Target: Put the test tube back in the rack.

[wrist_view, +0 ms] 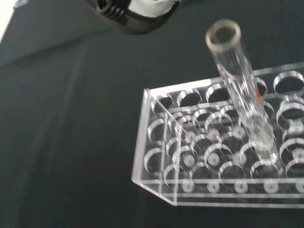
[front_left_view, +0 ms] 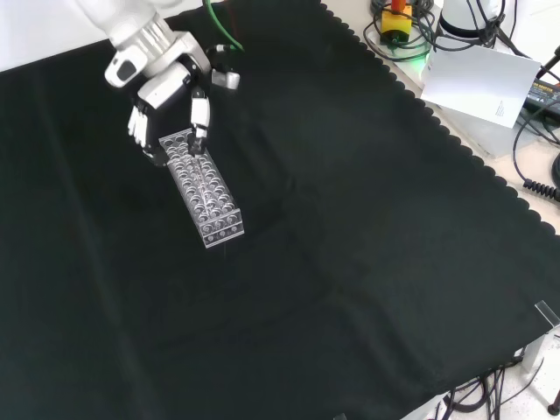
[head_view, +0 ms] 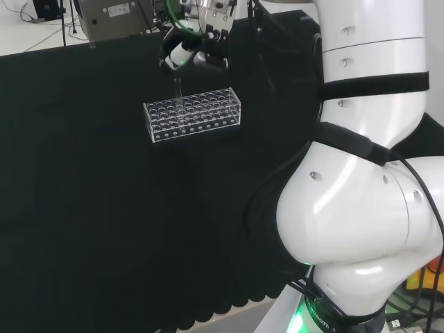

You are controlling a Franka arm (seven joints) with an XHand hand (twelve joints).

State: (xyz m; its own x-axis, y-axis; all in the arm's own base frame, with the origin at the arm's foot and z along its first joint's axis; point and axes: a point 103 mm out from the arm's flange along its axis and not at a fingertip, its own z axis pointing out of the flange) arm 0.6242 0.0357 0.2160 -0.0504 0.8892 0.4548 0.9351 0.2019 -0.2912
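Black cloth, wide and bare at lower right of the front view.
Hand hovers released over the rack; the clear tube stands in it, barely visible elsewhere.

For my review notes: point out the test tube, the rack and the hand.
test tube (wrist_view: 240, 90): wrist view, on its clear wall, partway down from the open rim.
rack (head_view: 194, 114): head view, on its clear top plate with the holes.
hand (front_left_view: 166, 87): front view, on the white back of the hand.
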